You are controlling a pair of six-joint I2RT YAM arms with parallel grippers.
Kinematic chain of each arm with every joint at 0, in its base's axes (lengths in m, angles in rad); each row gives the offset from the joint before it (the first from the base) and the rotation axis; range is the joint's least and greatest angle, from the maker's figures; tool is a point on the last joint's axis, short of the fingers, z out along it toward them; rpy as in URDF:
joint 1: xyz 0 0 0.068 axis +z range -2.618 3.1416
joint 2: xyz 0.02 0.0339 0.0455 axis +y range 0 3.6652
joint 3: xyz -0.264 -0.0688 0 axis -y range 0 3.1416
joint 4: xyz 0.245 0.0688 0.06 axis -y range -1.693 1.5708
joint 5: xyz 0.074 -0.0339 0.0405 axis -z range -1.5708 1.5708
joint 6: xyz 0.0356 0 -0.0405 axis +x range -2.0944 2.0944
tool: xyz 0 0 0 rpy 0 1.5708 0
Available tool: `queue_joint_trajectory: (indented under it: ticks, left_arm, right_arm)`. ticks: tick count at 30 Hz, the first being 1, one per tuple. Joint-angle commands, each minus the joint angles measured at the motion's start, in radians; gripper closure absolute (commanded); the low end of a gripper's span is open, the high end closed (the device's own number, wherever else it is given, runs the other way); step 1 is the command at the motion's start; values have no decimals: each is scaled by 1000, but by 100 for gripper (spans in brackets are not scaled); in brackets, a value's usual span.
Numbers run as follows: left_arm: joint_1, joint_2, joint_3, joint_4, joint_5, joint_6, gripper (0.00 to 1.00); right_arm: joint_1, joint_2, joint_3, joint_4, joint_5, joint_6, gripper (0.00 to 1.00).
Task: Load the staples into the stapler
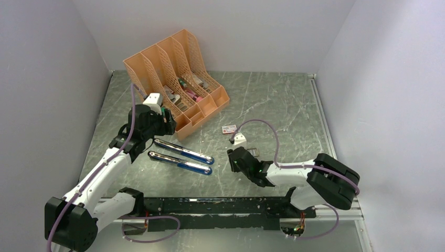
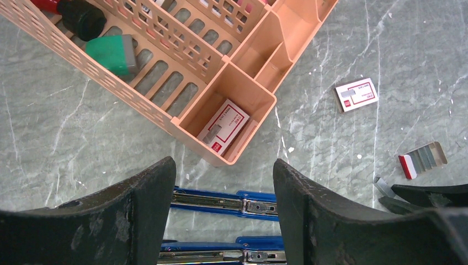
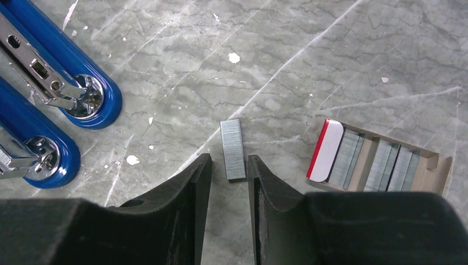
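Right wrist view looks straight down on the staples [image 3: 233,149], one short grey strip lying flat on the table [image 3: 331,66] just below frame centre. The right gripper [image 3: 229,160] brackets the strip's lower end, its jaws only narrowly apart. A sliver of table shows on the left side, so I judge it is lined up to pinch but not yet clamped. The strip runs in line with the fingers, which suits a grip across its narrow width.

At the right, the tray [image 3: 436,163] lies open with more strips packed inside; the single strip is well apart from it. At upper left two blue staplers lie side by side, the metal channels facing up, presumably so a strip can be dropped in from above.

The left gripper [image 2: 221,171] hangs over the staplers with jaws spread wide, holding nothing. It looks poised to steady one of them. Beyond it are the organizer [image 2: 248,55] and a closed box [image 2: 357,94].
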Motion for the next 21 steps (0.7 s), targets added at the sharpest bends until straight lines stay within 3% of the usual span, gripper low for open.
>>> queue_joint_trajectory:
  ticks: [1,12,21]
  left_arm:
    - [9,0,20,37,22,5,30]
    - [11,0,22,37,21,3,30]
    - [11,-4,24,40,17,7,31]
  right_arm:
    - [14,12,0,-24,-2,17,66]
    - [24,-1,-10,-20,13,24,77]
    - [25,-40,29,-32,-13,-55,80]
